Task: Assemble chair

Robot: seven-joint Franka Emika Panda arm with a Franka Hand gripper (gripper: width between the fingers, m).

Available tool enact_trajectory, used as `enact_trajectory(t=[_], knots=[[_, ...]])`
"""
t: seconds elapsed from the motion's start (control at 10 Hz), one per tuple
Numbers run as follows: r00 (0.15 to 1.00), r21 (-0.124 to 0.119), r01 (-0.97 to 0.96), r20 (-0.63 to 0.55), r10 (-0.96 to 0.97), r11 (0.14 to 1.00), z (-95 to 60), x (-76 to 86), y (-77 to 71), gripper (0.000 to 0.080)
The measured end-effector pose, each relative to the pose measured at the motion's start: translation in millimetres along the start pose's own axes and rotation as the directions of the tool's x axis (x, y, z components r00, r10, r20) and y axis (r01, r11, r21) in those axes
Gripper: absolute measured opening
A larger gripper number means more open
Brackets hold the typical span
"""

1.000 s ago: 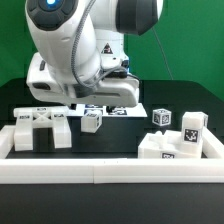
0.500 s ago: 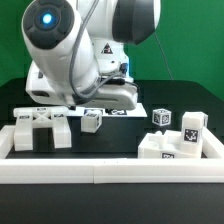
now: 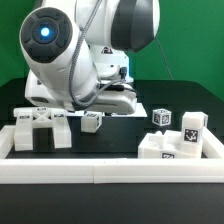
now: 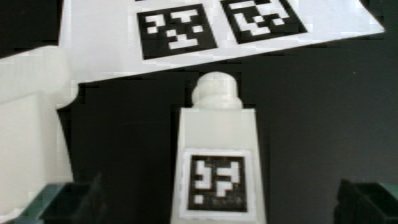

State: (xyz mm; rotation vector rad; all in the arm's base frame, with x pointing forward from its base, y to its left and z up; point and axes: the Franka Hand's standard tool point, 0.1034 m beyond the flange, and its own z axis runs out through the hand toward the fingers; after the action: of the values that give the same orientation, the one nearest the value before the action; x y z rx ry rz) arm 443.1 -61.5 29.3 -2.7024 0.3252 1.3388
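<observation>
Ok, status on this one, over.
Gripper open, holding nothing. Chair leg lined up between the fingers, ungripped. Marker board just past its peg end; nothing blocking.

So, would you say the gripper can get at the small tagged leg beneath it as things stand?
Probably yes: the gripper is open, the leg lines up between its fingertips with bare table on either side, and the larger white block nearby stands apart from it.
</observation>
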Motion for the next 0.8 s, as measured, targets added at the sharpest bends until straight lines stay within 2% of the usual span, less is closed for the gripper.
enact_trajectory(t=[0.8], knots=[[1.000, -0.012, 0.010, 0.001, -0.010, 1.000, 14.3, 12.0, -6.3, 0.0649]])
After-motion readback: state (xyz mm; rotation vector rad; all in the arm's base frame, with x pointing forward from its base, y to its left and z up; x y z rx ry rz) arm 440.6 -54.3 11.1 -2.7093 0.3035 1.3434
